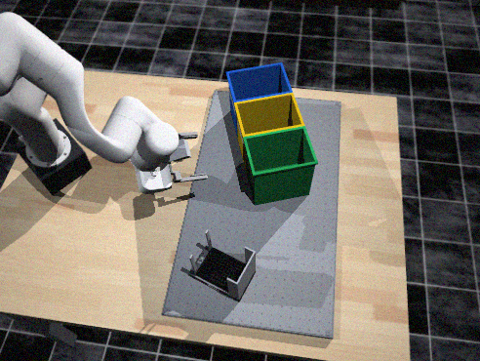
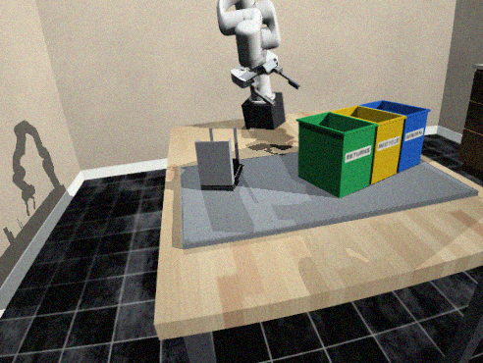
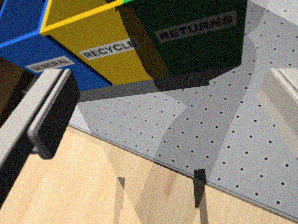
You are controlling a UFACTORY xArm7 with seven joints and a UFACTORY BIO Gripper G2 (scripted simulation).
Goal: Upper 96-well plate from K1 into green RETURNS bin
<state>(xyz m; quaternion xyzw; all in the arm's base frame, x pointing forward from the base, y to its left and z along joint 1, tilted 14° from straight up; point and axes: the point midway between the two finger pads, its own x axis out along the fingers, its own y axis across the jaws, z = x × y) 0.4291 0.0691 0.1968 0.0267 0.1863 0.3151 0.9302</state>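
Gripper (image 1: 201,156) (image 2: 286,95) (image 3: 167,112) is raised above the table (image 1: 371,273) (image 2: 236,289) (image 3: 60,170), near the arm-side edge of the mat (image 1: 293,234) (image 2: 275,216) (image 3: 235,145). The fingers (image 1: 192,177) (image 2: 287,79) are spread, with a wide gap between them and nothing held. The fingertips are directed away from the arm base, toward the bin side of the mat.

The green bin (image 1: 282,185) (image 2: 321,159) (image 3: 200,55), labelled RETURNS, stands ahead of the fingertips, apart from them. The yellow bin (image 1: 263,114) (image 2: 388,164) (image 3: 100,65), labelled RECYCLE, stands beside it; the blue bin (image 1: 259,83) (image 2: 414,147) (image 3: 85,82) is at the far left end of the row. All three bins are upright.

Rack K1 (image 1: 248,275) (image 2: 214,164) stands on the mat to the right of the fingers, well apart from them. Its tall end panel is on the side away from the arm; slim posts rise on the arm side. A dark, flat surface is visible inside K1, low between the uprights. Whether this surface is a plate or the rack floor cannot be determined, so the location of the upper plate cannot be confirmed.
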